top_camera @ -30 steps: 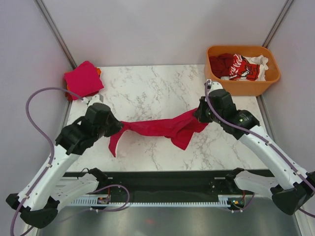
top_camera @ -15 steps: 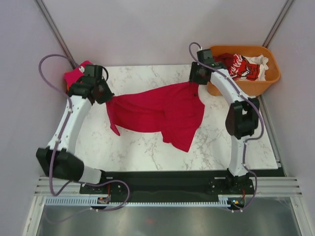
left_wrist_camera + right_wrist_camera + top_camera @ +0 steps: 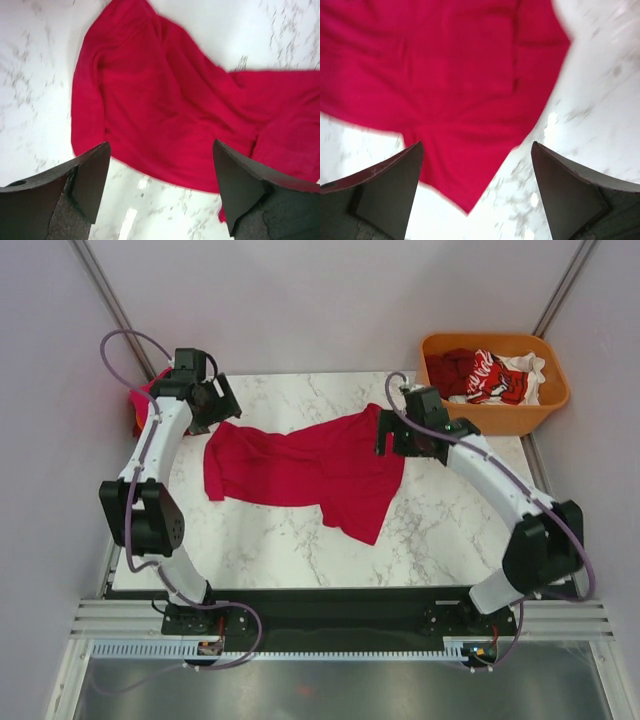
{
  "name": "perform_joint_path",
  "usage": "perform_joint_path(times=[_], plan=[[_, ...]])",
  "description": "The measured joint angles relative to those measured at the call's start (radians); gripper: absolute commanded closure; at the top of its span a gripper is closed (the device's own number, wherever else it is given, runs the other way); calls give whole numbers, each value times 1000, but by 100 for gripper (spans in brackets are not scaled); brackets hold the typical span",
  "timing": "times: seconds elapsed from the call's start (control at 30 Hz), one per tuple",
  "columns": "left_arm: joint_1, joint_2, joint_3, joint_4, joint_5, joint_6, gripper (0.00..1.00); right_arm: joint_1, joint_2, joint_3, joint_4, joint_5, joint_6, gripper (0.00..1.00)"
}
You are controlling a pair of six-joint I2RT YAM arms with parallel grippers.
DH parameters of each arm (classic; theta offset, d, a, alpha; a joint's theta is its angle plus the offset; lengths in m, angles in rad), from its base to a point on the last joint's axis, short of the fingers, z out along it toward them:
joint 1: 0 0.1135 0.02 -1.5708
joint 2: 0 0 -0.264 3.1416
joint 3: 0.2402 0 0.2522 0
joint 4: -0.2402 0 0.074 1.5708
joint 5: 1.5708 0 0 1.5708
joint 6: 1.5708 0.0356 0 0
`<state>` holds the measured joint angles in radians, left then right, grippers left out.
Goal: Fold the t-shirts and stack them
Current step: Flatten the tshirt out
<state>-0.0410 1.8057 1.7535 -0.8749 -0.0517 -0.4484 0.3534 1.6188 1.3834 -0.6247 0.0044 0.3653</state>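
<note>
Crimson t-shirt (image 3: 300,465) lies loosely spread on the marble table (image 3: 450,530), a little toward the far side, between my two arms. It is wrinkled rather than flat. Its left edge reaches toward my left arm, its upper right corner runs up beside my right one, and a pointed flap trails toward the near edge. My left gripper (image 3: 160,145) hangs over the left part of the shirt with its jaws spread wide and nothing between them. In the left wrist view both dark fingers (image 3: 90,175) frame the cloth below, where a rounded red edge meets the white stone. My right gripper (image 3: 476,145) is likewise wide open and holds nothing. Its wrist view looks down on a broad red panel that narrows to a corner between the fingers, with bare marble to the right, though that picture is somewhat blurred. From these views I cannot tell how high either gripper hangs over the cloth. On the far right corner of the table stands the orange tub (image 3: 500,422), holding a heap of shirts (image 3: 485,375) in dark red, red with white print, and white. At the far left corner, mostly hidden behind my left arm, a bit of pink-red cloth (image 3: 138,405) shows.
</note>
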Motion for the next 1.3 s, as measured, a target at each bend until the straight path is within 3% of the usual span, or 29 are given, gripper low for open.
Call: perform_joint_path(times=[0.1, 0.23, 0.43, 0.73, 0.83, 0.87, 1.03, 1.3], plan=[[0, -159, -182, 19, -13, 0, 12, 98, -171, -219, 87, -33, 37, 9], [0, -344, -424, 29, -25, -6, 15, 220, -183, -433, 174, -79, 85, 17], [0, -310, -623, 100, -16, -18, 13, 253, -75, -549, 200, -88, 123, 18], [5, -197, -639, 149, -60, -18, 16, 256, -91, -584, 275, -83, 136, 25], [6, -142, -628, 153, -87, -18, 26, 270, -118, -616, 293, -84, 140, 27], [6, -128, -624, 153, -99, -17, 35, 277, -122, -621, 298, -84, 140, 27], [6, -65, -615, 153, -160, -19, 49, 282, -142, -649, 329, -83, 140, 29], [6, -31, -614, 153, -213, -21, 51, 282, -153, -665, 348, -84, 137, 32]])
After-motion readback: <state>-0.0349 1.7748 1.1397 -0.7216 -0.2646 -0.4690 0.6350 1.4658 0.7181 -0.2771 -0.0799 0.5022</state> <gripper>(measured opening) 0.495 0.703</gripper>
